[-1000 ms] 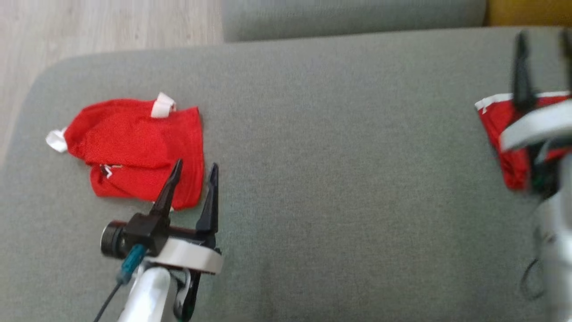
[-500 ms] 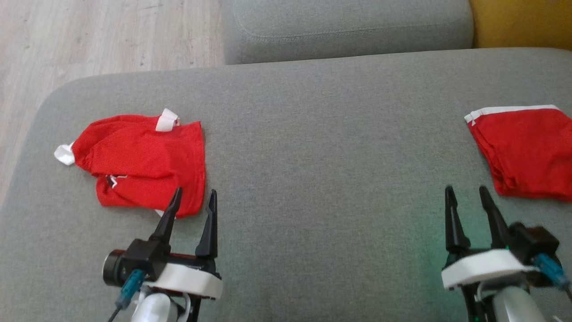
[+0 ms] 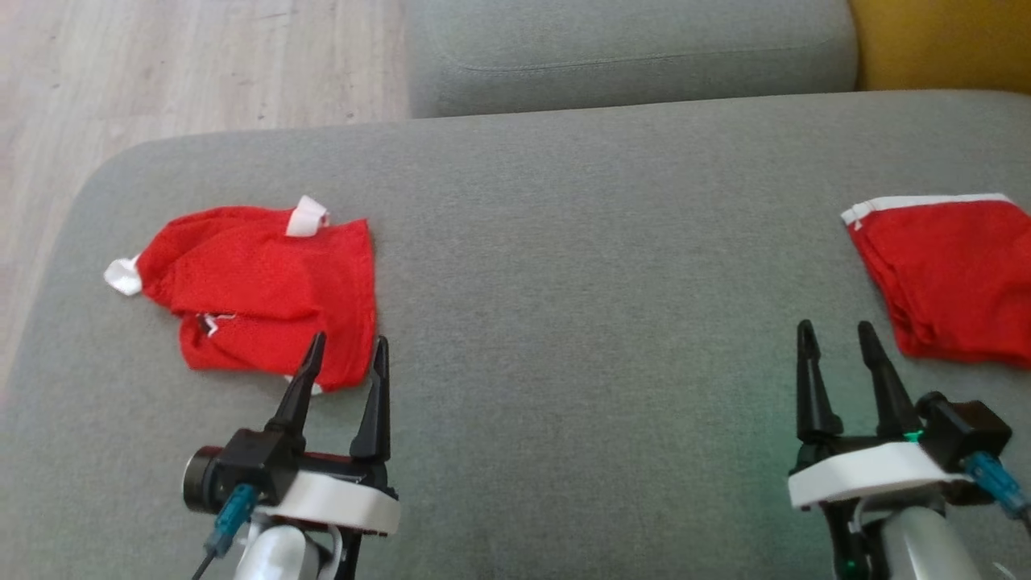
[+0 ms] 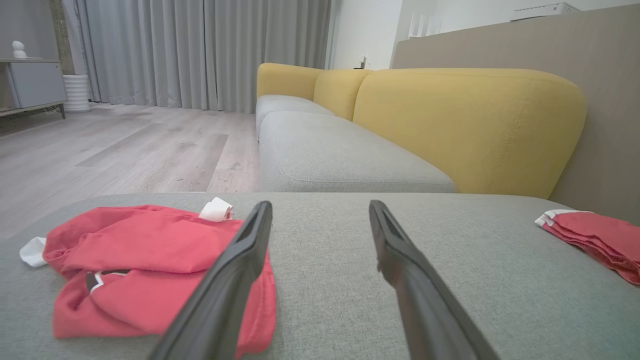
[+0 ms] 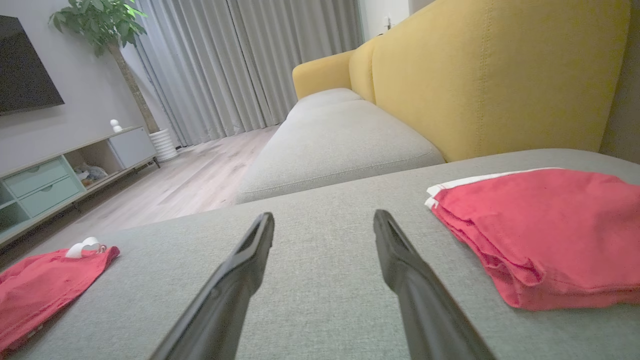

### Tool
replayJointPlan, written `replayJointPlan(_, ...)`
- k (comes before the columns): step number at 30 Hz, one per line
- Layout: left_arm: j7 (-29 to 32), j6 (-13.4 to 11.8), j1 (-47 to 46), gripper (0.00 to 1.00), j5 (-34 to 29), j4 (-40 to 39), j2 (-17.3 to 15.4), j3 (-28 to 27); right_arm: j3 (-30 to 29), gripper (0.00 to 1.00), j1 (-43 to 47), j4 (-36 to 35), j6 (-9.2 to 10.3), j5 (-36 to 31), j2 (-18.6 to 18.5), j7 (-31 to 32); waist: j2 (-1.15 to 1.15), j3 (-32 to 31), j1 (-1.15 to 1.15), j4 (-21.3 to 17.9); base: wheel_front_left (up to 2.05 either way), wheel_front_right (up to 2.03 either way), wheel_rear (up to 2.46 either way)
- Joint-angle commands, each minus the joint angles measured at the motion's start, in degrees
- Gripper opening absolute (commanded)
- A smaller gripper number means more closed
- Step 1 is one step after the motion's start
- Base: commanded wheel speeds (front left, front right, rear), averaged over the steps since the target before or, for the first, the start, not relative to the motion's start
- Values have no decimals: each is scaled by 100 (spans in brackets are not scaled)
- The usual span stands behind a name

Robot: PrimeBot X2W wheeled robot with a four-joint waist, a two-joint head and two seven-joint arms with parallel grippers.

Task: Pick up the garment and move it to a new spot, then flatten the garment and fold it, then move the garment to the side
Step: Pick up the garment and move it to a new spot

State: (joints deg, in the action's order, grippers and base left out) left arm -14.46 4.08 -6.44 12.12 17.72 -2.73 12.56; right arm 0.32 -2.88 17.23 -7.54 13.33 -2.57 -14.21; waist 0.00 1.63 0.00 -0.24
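Crumpled red garment (image 3: pixel 266 298), white trim showing, lay near the left edge of the grey seat cushion (image 3: pixel 580 282). Its near right corner showed between the two fingers of the left gripper (image 3: pixel 348 342), whose fingers stood apart and empty; contact with the cloth could not be told. Folded red garment (image 3: pixel 950 274) lay well apart toward the cushion's right side, its right part cut off by the frame, with the right gripper (image 3: pixel 835 329) just beside it, fingers likewise apart, holding nothing.
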Motion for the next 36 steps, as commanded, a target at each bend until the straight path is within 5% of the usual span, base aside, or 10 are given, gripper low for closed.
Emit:
replayJointPlan(1,-54,7,-117,100,3,-179,-15,-222,256,100,-181,-266,5,30,-32,-75,0,1,0,112,0,0,0)
replayJointPlan(20,-54,-21,187,100,-79,-154,-26,-434,979,100,101,-432,5,146,-32,-78,0,-215,0,1492,0,0,0)
replayJointPlan(36,-54,27,230,100,-131,-235,-19,-511,1158,100,54,-408,5,200,-31,-78,0,-120,0,1588,0,0,0)
